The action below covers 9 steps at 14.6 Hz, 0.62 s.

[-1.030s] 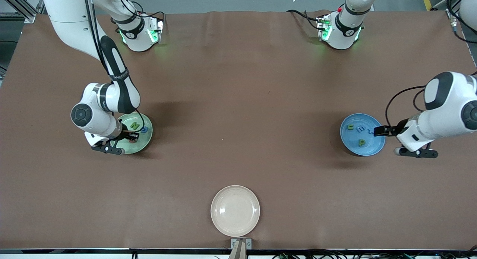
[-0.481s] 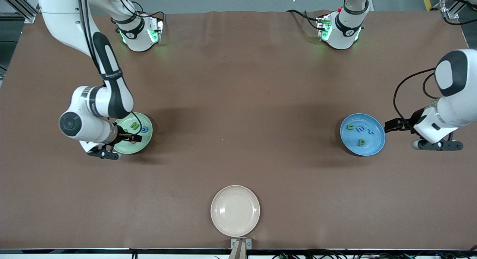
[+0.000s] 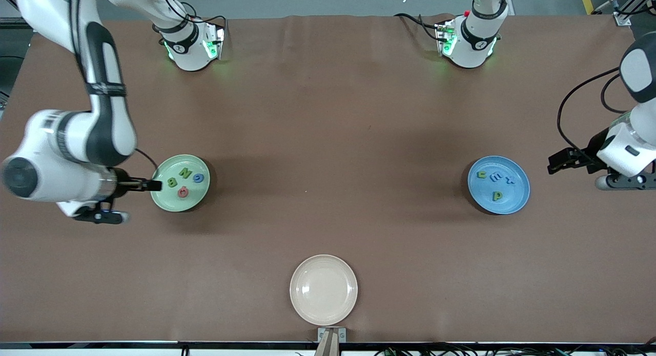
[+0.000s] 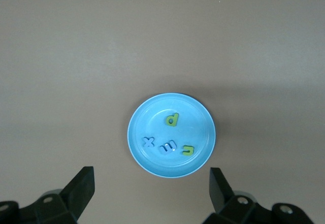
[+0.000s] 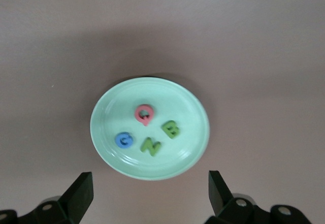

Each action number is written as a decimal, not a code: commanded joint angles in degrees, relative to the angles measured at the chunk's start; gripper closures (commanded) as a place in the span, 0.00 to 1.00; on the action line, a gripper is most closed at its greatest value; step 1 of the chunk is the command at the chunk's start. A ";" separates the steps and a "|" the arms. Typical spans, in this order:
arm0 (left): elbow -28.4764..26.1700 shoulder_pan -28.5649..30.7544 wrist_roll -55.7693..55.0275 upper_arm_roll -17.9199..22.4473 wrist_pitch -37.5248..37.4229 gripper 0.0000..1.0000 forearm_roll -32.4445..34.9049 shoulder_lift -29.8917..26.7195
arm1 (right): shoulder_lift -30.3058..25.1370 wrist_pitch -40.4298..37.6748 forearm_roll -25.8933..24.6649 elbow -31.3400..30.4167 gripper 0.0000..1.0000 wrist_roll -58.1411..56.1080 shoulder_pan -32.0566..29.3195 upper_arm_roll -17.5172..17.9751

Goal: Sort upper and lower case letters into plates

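The right pincer (image 3: 152, 185) hangs with its fingers spread and empty at the rim of the pale green plate (image 3: 163, 205), on the side toward the right arm's end of the surface (image 3: 328, 141); its forearm lies nearly level, the wrist bent back to a big elbow joint, and the upper arm rises toward its base. The left pincer (image 3: 558, 160), likewise spread and holding nothing, hangs over bare surface just clear of the bright blue plate (image 3: 512, 205), toward the left arm's end; its wrist tilts down from a forearm that climbs out of the front view. The pale green plate holds four letters: a green B (image 3: 172, 182), a green N (image 3: 185, 173), a blue G (image 3: 199, 178) and a red Q (image 3: 183, 192). The bright blue plate holds a green u (image 3: 482, 174), a blue w (image 3: 496, 177), a blue x (image 3: 509, 180) and a green p (image 3: 497, 195). The wrist views look straight down and make the letter shapes readable, and they show both finger tips set wide apart. Only the front view shows the arms' pose and a cream plate (image 3: 302, 274), nearer to the camera than both coloured plates, between them.
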 commanded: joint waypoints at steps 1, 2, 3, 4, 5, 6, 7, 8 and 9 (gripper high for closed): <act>-1.27 -2.81 1.03 3.41 -1.21 0.01 -1.27 -3.41 | -0.01 -5.81 -3.18 7.58 0.00 -3.15 -0.75 -1.43; -1.27 -2.82 0.94 3.51 -1.21 0.01 -1.27 -4.03 | -0.01 -7.21 -3.54 9.61 0.00 -3.42 -0.93 -2.13; -1.18 -2.91 0.94 3.51 -1.21 0.00 -1.44 -4.38 | -0.18 -8.79 -3.46 10.93 0.00 -3.51 -1.11 -2.74; -1.01 -2.91 0.94 3.59 -1.21 0.00 -1.62 -4.91 | -0.53 -10.81 -3.37 12.25 0.00 -3.42 -1.19 -2.92; -1.00 -2.99 0.94 3.68 -1.21 0.00 -1.62 -5.17 | -1.41 -12.92 -3.37 13.66 0.00 -3.42 -1.20 -3.19; -0.92 -2.82 0.77 3.68 -1.21 0.00 -1.62 -5.53 | -2.11 -15.11 -3.37 14.37 0.00 -3.24 -1.20 -3.19; -0.92 -2.73 0.85 3.68 -1.21 0.00 -1.62 -5.96 | -3.08 -16.35 -3.54 14.55 0.00 -3.33 -1.11 -3.28; -0.74 -2.38 0.94 3.59 -1.30 0.00 -1.62 -6.49 | -4.22 -16.45 -3.63 14.55 0.00 -3.50 -1.11 -3.36; -0.57 -2.20 0.94 3.51 -1.30 0.00 -1.62 -6.84 | -5.36 -16.46 -3.63 14.46 0.00 -3.51 -1.28 -3.28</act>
